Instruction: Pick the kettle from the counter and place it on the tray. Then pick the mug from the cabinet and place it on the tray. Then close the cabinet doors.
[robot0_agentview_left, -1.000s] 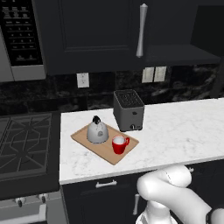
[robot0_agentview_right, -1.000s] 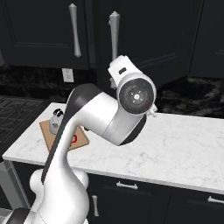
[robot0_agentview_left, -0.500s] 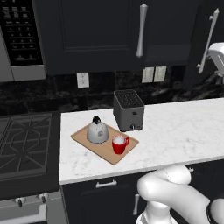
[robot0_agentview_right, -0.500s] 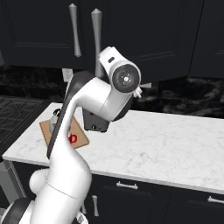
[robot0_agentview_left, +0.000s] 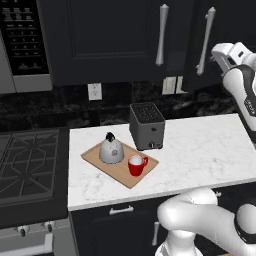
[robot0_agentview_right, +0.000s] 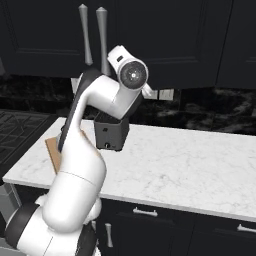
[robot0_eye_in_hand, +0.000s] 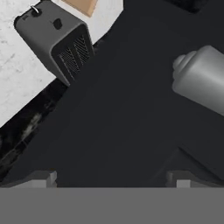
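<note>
Silver-grey dome kettle w/ black knob (robot0_agentview_left: 110, 148) and small red mug w/ white inside (robot0_agentview_left: 136, 165) both sit on the flat light-brown wooden tray (robot0_agentview_left: 102, 163), touching or just beside each other, on the white marble-veined tabletop (robot0_agentview_left: 200, 150). So the two placing steps look done; what's left, I'd judge, is the dark navy upper cabinet doors (robot0_agentview_left: 110, 40).

From the left base view the left door looks shut, the right one still partly open, long silver bar handles (robot0_agentview_left: 161, 34) side by side. Arm is raised high at right, close to the right handle (robot0_agentview_left: 205, 40).

Pincer (robot0_eye_in_hand: 111, 177): tips stand wide apart at the bottom of the hand view, nothing between them, empty. Hand view faces the dark door panel close up, w/ a silver bar-handle end (robot0_eye_in_hand: 203, 78) at upper right and the black boxy toaster (robot0_eye_in_hand: 57, 41) at upper left on the tabletop.

Risks from here:
- wide fingers snag the bar handle if the hand slides sideways, pulling the door back open.
- push off-centre or near the hinge: door may not seat fully, left ajar.
- elbow swings low over the tabletop per right base view; a big reposition could clip the toaster or nudge the tray, tipping the mug/kettle.
- too hard a push: hand jams vs. the panel.
</note>
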